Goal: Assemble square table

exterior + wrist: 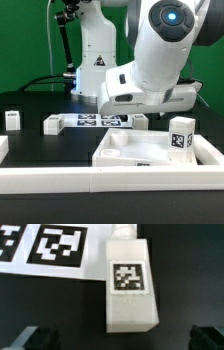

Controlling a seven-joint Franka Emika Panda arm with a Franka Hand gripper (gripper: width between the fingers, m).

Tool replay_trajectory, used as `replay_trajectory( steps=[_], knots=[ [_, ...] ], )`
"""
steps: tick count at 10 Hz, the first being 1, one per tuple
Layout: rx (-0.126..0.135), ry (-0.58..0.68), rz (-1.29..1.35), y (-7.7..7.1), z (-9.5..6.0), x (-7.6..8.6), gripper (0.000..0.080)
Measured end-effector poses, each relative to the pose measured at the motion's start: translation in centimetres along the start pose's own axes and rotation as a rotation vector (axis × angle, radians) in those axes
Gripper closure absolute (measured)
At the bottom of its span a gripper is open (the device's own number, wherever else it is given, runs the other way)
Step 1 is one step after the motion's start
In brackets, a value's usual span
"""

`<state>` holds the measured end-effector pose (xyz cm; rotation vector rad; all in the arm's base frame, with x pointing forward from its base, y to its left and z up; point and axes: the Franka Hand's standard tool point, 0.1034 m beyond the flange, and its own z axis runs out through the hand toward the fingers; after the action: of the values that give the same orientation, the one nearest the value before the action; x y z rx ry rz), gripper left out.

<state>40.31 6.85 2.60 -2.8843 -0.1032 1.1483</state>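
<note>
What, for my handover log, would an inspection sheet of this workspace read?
surface: black table, white rail along its front.
job's things: square slab, tag on its edge; leg lying under the gripper; second leg and third leg at the exterior view's left.
clutter: nothing seen.
grippers: gripper open, fingers either side of the leg, not touching.
cables: black ones across the back of the table, a white one hanging at the exterior view's upper left.
surroundings: marker board flat on the table; green backdrop.

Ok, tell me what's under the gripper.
A white tagged leg lies on the black table, tag up, below the open gripper, untouched. The marker board is beside it. Whatever lies beneath the leg is covered.
</note>
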Motion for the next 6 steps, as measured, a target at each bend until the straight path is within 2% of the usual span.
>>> replay_trajectory(
  steps=[5, 6],
  knots=[
    [0.001, -0.018, -0.004, -0.27, 0.54, -0.12, 0.015],
    [0.006, -0.073, 0.002, -0.18, 0.93, -0.52, 0.015]
  ],
)
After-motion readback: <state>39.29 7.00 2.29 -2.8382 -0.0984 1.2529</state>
